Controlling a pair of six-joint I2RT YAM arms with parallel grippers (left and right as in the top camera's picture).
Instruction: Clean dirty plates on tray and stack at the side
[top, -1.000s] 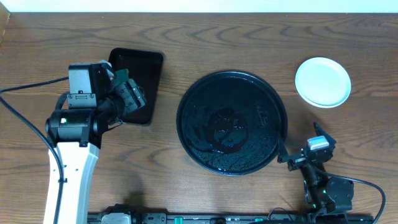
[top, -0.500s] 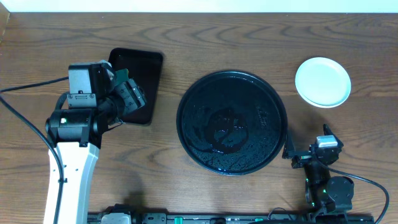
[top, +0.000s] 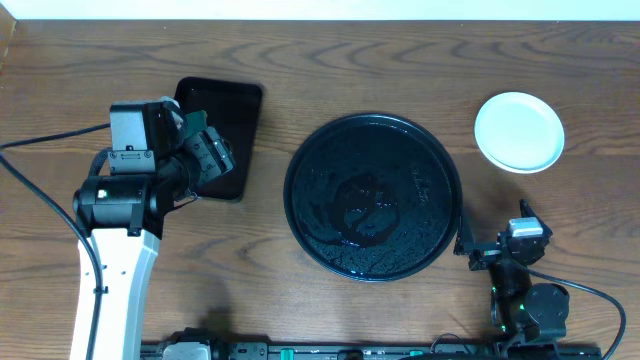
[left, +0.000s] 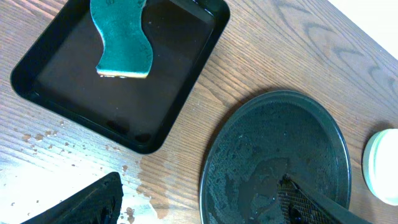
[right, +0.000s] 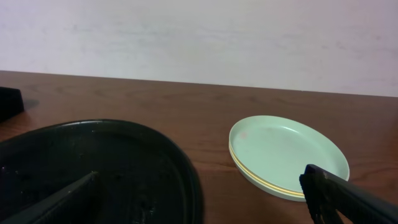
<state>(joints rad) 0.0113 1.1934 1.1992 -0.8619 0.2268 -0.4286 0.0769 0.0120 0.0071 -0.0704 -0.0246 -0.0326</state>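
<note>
The round black tray lies mid-table, wet and glossy, with no plate on it. The plates sit stacked on the table to its far right. In the right wrist view the stack of plates shows a mint plate on top and a yellow edge beneath. My right gripper hovers by the tray's near right rim, open and empty; it shows as the right gripper facing the tray and the stack. My left gripper hangs open over the rectangular tray, holding nothing, and appears as the left gripper.
A smaller rectangular black tray stands at the left, and a teal sponge lies inside the rectangular tray. Water drops and a wet patch spot the wood between the two trays.
The right gripper drew back a little to the right from the round tray's rim, then held still. The left arm has not moved.
</note>
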